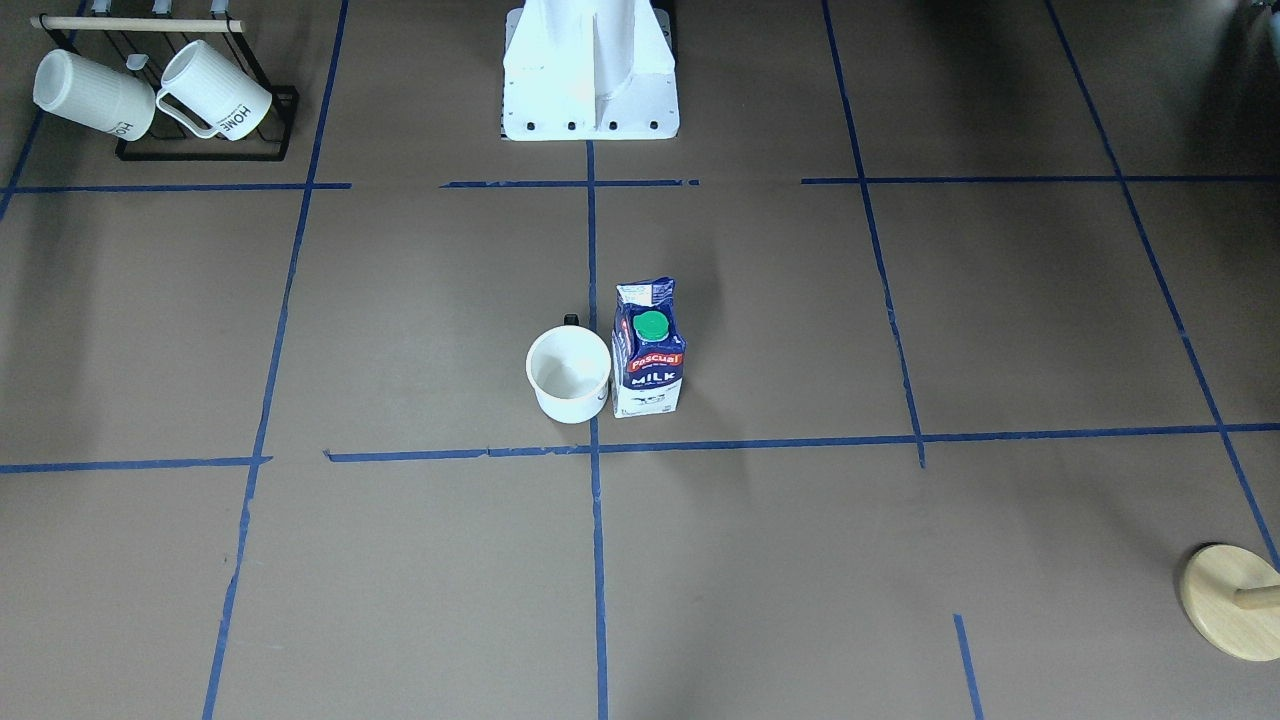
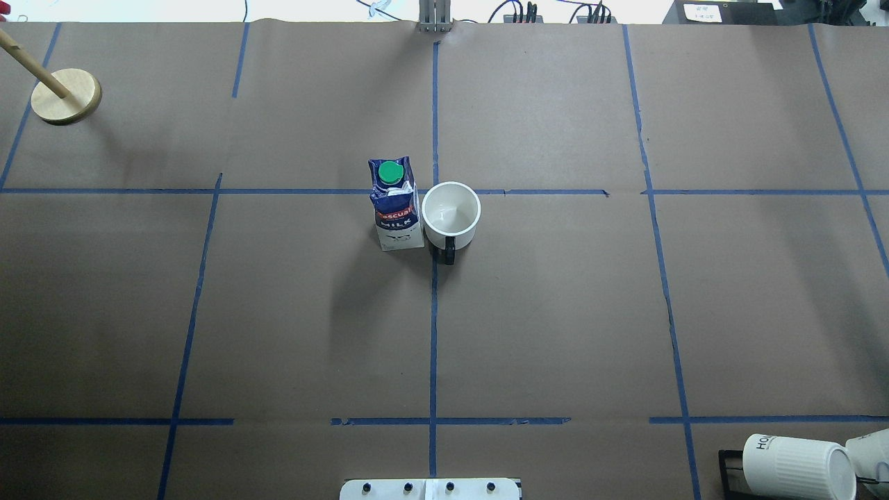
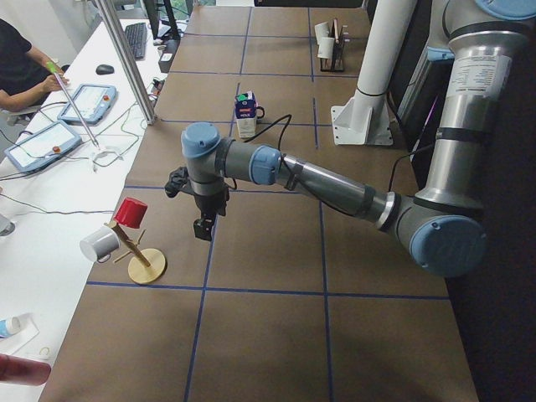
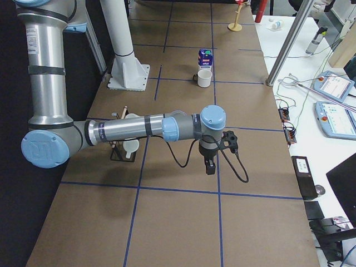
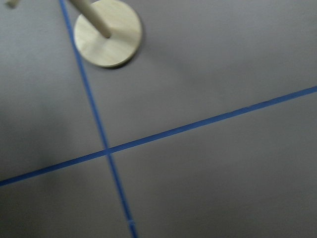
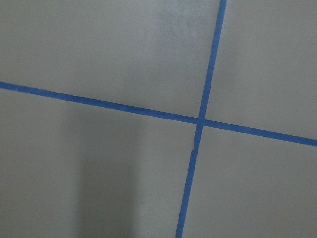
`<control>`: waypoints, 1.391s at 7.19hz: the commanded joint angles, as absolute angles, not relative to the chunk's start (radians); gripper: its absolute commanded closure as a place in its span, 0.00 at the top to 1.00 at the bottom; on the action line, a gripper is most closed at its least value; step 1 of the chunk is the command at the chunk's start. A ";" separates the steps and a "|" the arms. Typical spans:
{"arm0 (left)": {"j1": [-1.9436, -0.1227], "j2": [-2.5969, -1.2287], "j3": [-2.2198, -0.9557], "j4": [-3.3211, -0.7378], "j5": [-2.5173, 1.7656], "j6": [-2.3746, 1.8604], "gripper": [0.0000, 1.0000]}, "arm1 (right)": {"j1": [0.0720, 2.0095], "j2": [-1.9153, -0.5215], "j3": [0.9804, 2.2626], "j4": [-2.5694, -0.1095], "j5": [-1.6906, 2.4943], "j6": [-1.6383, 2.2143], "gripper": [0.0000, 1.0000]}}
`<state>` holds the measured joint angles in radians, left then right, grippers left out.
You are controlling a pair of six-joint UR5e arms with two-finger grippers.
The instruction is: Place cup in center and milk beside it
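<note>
The white cup (image 1: 568, 375) with a black handle stands upright just beside the middle crossing of the blue tape lines (image 1: 594, 450). The dark blue milk carton (image 1: 648, 350) with a green cap stands upright next to it, nearly touching. Both show in the overhead view, cup (image 2: 451, 212) and milk (image 2: 396, 205). My left gripper (image 3: 203, 226) hangs over the table near the wooden stand, far from both. My right gripper (image 4: 210, 167) hangs over bare table at the other end. They show only in the side views, so I cannot tell if they are open or shut.
A black rack (image 1: 200, 150) with two ribbed "HOME" mugs (image 1: 215, 90) stands at the robot's right rear corner. A round wooden stand (image 2: 66, 96) with a red cup (image 3: 131, 212) hung on it stands at the far left. The robot's white base (image 1: 590, 80) is at the near middle.
</note>
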<state>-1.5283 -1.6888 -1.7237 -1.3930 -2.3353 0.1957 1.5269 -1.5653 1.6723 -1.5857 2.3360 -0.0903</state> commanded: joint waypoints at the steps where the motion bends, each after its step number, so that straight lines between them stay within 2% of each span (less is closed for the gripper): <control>1: -1.595 -1.686 -1.634 -1.393 -2.427 0.293 0.93 | 1.554 -1.543 1.600 -1.586 2.347 -0.164 1.00; 2: -1.595 -1.674 -1.629 -1.388 -2.425 0.291 1.00 | 1.555 -1.545 1.600 -1.588 2.349 -0.164 1.00; 10: -1.601 -1.629 -1.660 -1.397 -2.364 0.290 1.00 | 1.554 -1.560 1.606 -1.583 2.338 -0.166 1.00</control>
